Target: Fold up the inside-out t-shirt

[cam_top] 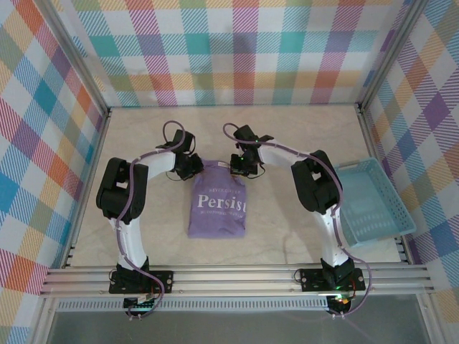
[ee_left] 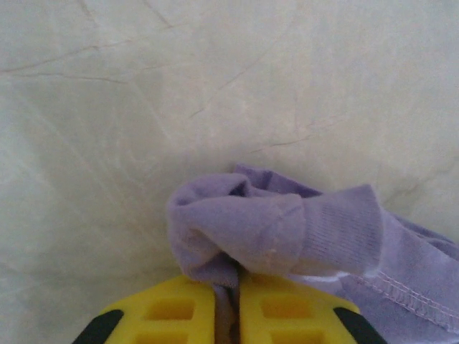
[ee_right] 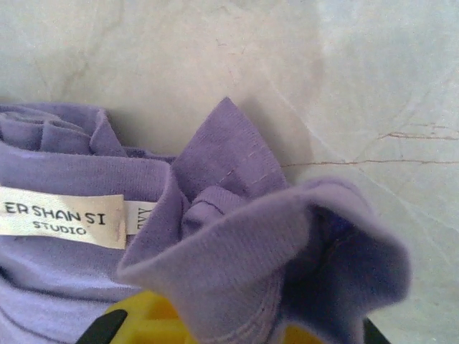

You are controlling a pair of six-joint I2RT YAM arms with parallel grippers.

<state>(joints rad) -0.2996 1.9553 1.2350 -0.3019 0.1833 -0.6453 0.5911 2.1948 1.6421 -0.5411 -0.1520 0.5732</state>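
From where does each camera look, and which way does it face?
Top external: above and behind the arm bases, facing down onto the table; the left arm, right arm, left gripper and right gripper at the far edge of the purple t-shirt.
Left wrist: on the left wrist, facing along its yellow fingers, shut on bunched fabric.
Right wrist: on the right wrist, facing the collar label; fabric mostly hides its yellow fingers.
Shared: all see the t-shirt.

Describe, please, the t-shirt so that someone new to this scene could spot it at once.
On the pale marbled table, look at its middle. There lies the t-shirt, a folded lavender rectangle with white lettering reading Persist. Unlike the light blue basket at the right edge, it is soft cloth.
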